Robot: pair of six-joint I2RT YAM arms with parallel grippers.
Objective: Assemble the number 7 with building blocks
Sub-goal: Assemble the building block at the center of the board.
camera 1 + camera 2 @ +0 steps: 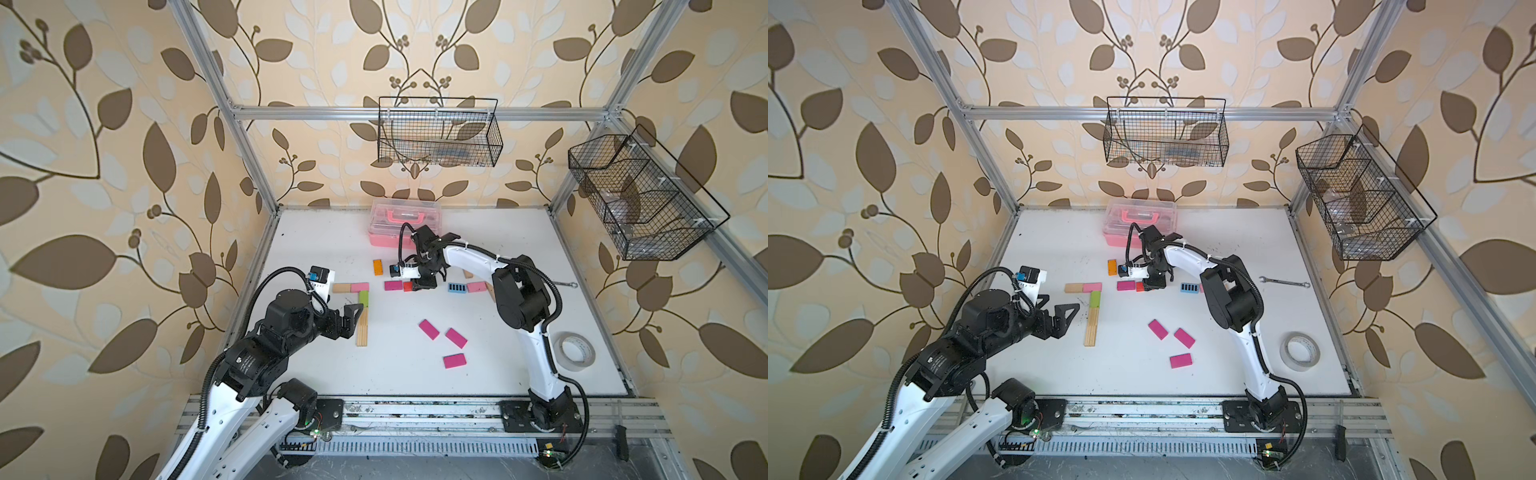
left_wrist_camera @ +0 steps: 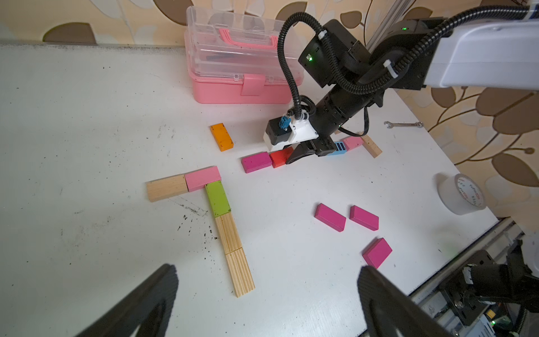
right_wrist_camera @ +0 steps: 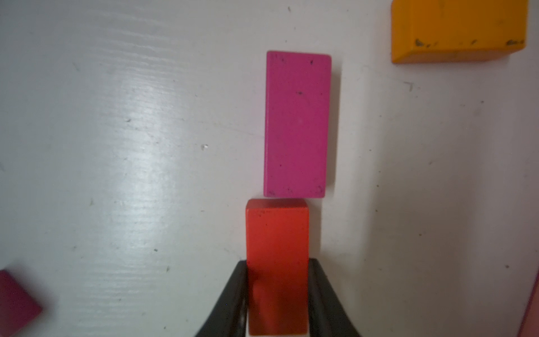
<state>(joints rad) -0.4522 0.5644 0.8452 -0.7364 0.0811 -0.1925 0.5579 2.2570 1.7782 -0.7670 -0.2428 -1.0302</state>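
On the white table a plain wood block and a light pink block form a short bar. A lime green block and two ribbed wood blocks run down from its right end, giving the number 7. My left gripper hangs open just left of the lower bar, holding nothing. My right gripper is shut on a red block, whose end meets a magenta block. In both top views the red block sits mid-table.
An orange block, a blue-striped block and a second light pink block lie nearby. Three magenta blocks are scattered in front. A pink plastic case stands at the back; a tape roll and a wrench lie at right.
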